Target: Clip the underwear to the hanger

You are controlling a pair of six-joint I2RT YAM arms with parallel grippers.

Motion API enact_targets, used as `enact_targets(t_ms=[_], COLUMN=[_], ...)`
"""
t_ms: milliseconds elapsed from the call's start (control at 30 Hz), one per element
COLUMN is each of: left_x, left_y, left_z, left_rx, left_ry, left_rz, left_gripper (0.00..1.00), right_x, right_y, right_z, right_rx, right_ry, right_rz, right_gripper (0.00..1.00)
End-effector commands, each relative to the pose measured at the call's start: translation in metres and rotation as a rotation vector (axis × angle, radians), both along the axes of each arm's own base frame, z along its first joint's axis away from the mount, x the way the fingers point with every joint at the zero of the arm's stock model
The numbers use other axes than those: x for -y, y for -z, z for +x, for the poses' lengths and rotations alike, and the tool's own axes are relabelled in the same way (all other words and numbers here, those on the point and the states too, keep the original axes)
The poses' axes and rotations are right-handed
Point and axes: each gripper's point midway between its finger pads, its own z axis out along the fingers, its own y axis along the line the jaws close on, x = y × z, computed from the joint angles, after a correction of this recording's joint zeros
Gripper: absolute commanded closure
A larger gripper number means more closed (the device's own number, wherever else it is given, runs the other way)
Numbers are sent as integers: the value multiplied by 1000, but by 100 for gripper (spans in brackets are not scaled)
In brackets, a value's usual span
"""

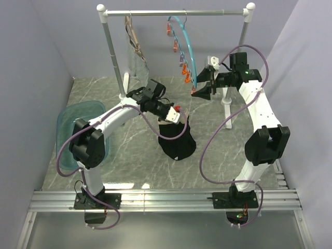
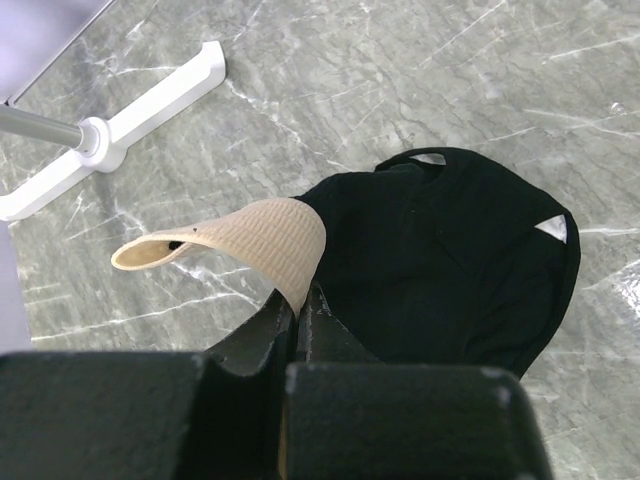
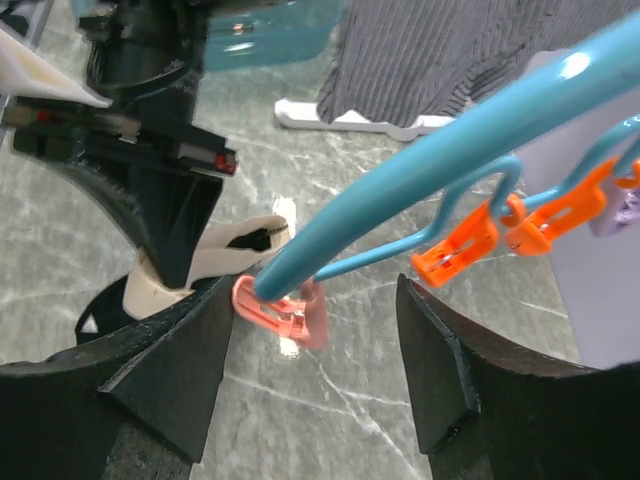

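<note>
Hanging from a white rack's rail (image 1: pixel 176 13), the thin teal plastic hoop hanger (image 1: pixel 189 49) has its lower end between the right gripper's (image 3: pixel 312 300) spread fingers. The left gripper (image 2: pixel 300 310) is clamped on the pale waistband of the small black fabric underwear (image 2: pixel 450 270), which drapes toward the marble table (image 1: pixel 135 161).

i see a grey marble-pattern table (image 1: pixel 129 155). the teal tub (image 1: pixel 78 106) sits on it at the left edge, close to the wall. at the back the left rack foot (image 1: pixel 126 84) and right rack foot (image 1: pixel 226 104), both white, stand flat on the surface, well apart. near the middle, the black underwear (image 1: pixel 176 142) has its lower part resting on the table, and the pale waistband end is raised off it. a metal rail (image 1: pixel 166 199) runs along the near edge.
</note>
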Motion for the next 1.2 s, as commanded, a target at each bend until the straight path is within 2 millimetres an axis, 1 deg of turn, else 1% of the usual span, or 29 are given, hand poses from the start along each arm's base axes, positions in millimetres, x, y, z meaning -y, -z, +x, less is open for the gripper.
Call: enact_targets(t_ms=[0,67,200,267,300,400,500,600,833,1067,1167], left_x=[9,9,8,9,9,9,10,11,12,11,12], left_y=[-23,-26,-25,-27,-26,-27,-28,-27,-27,-28,-29], left_z=[2,4,4,4,4,5,5,6,7,7,7], left_rx=[38,33,26,30,27,24,23,18,14,21,20], left_ry=[17,6,5,6,4,4,3,0,-5,1,2], left_rz=[-62,-70,-70,-74,-73,-75,-76,-74,-79,-78,-79], left_gripper=[100,100,100,100,100,100,100,100,100,100,100], right_x=[-5,-5,-5,-4,-3,-4,-3,-3,-1,-3,-4], right_y=[-14,-17,-13,-10,-9,-7,-8,-8,-5,-11,-14], right_z=[3,9,6,4,4,3,0,-5,-4,0,1], right_rx=[-15,6,4,1,14,12,39,58,84,83,86], right_ry=[22,40,50,50,46,50,44,51,87,95,90], right_rz=[47,55,47,38,33,30,24,18,13,39,43], right_gripper=[27,27,25,20,16,9,3,1,0,0,9])
